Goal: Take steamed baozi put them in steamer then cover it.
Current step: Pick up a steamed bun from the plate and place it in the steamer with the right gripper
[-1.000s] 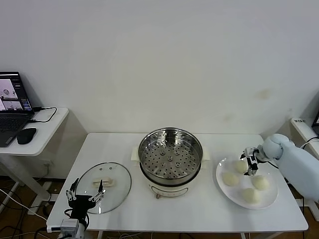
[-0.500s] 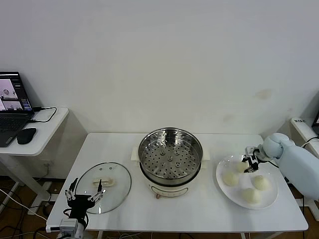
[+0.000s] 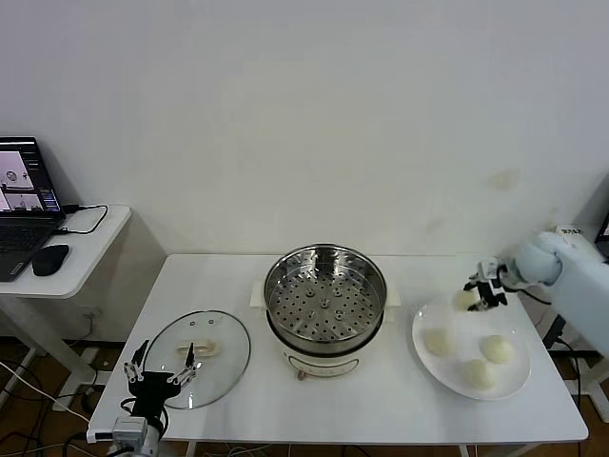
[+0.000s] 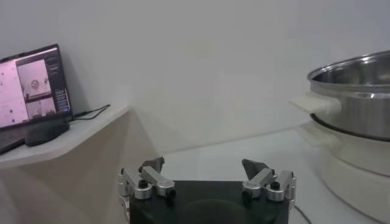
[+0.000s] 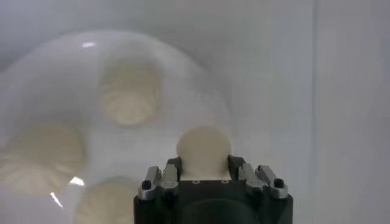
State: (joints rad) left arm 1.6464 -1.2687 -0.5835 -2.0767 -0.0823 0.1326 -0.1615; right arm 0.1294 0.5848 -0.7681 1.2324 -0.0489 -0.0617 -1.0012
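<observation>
My right gripper (image 3: 481,291) is shut on one steamed baozi (image 3: 465,299) and holds it above the far edge of the white plate (image 3: 509,385). In the right wrist view the bun (image 5: 203,148) sits between the fingers (image 5: 172,165). Three more baozi lie on the plate, at its left (image 3: 438,342), right (image 3: 496,347) and near side (image 3: 479,372). The steamer (image 3: 325,297) stands at the table's middle, its perforated tray bare. The cover (image 3: 198,354) lies flat at the table's left. My left gripper (image 3: 162,369) is open, raised at the near left, beside the cover.
A side desk at the far left holds a laptop (image 3: 24,205) and a mouse (image 3: 49,258). The steamer's wall (image 4: 356,91) shows in the left wrist view. The table's right edge runs just past the plate.
My right gripper closed on the far baozi and lifted it up off the plate, moving slightly right and back. The left arm has not moved.
</observation>
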